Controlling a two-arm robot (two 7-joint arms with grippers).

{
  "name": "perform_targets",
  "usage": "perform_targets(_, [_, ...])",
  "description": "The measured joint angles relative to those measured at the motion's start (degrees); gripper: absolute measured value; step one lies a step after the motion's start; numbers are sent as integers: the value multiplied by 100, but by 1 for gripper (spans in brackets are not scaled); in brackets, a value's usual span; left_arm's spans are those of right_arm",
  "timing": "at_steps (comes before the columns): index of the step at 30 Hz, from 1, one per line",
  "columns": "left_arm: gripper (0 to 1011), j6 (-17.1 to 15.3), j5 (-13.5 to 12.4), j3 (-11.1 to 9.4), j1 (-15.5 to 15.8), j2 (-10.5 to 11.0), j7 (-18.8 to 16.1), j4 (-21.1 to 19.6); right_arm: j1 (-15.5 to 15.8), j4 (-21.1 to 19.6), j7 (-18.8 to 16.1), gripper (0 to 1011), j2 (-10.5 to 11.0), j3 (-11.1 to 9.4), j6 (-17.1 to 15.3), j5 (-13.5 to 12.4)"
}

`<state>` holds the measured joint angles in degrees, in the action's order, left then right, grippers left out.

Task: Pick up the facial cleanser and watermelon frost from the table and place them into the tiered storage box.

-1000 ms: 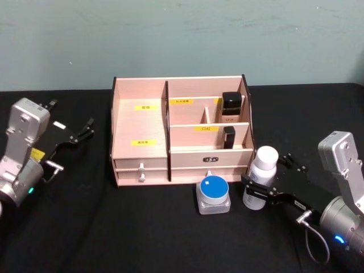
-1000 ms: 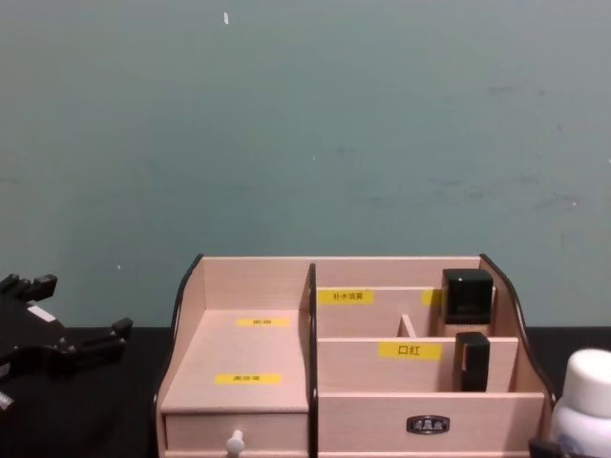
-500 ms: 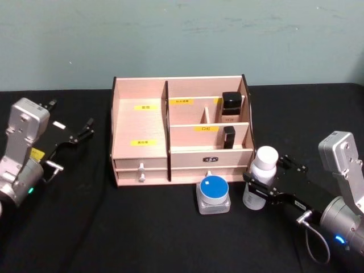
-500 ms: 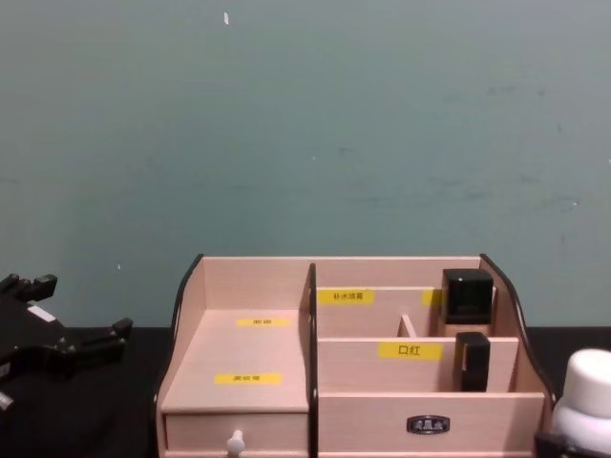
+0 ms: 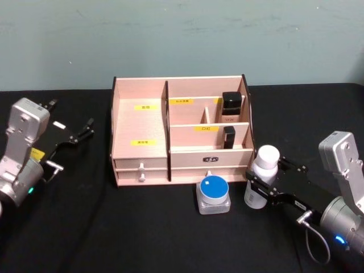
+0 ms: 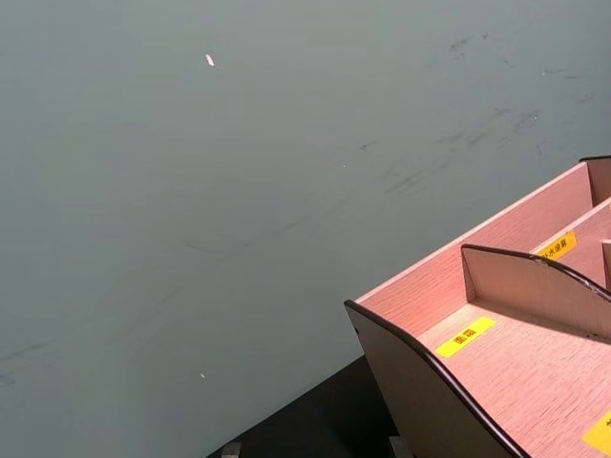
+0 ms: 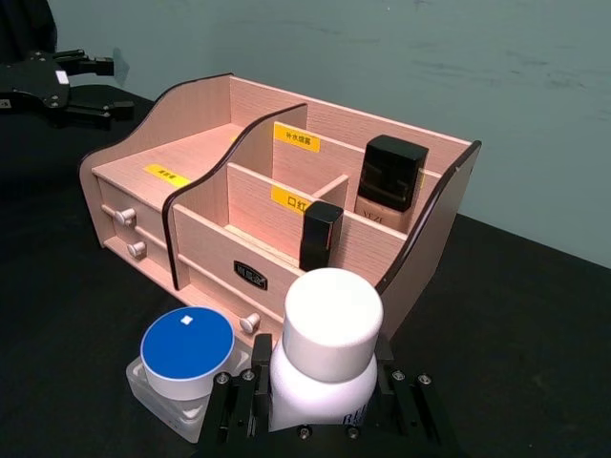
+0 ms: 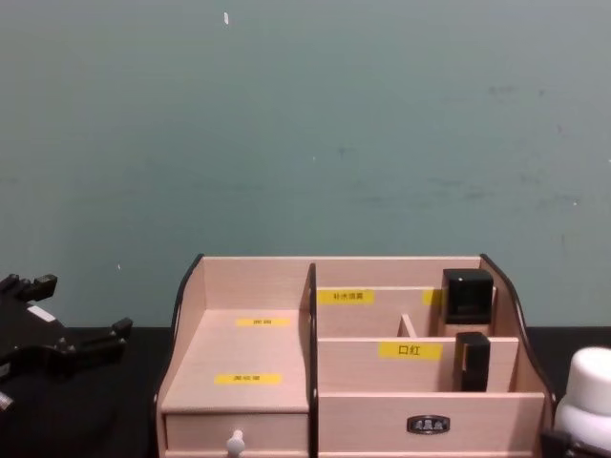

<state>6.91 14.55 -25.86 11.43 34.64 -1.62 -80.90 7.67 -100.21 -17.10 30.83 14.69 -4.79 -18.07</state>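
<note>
Head view: right end effector (image 5: 263,192) pinches bottle (image 5: 264,165) low, beside box's (image 5: 139,125) right front corner; jar (image 5: 213,190) on tabletop (image 5: 142,227) before drawers (image 5: 142,170).
Left end effector (image 5: 71,116): spread, parked left of box.
Handling: bottle likely stiff, slick, top-heavy; grip mid-body, keep upright.
Right wrist view: fingers (image 7: 234,405) clamp bottle's sides; chest view gives its cap (image 8: 589,367), side-on.

Right end effector (image 5: 259,188), clamped on white bottle (image 5: 266,162), stayed in place.
</note>
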Motion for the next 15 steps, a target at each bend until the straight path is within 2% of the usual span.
perform_targets(8, [1001,0,0,0,0,0,0,0,1,-41,-92,611,-31,-16,2,25])
perform_targets(15, [1001,0,0,0,0,0,0,0,-35,-312,-267,611,-28,-26,-11,139])
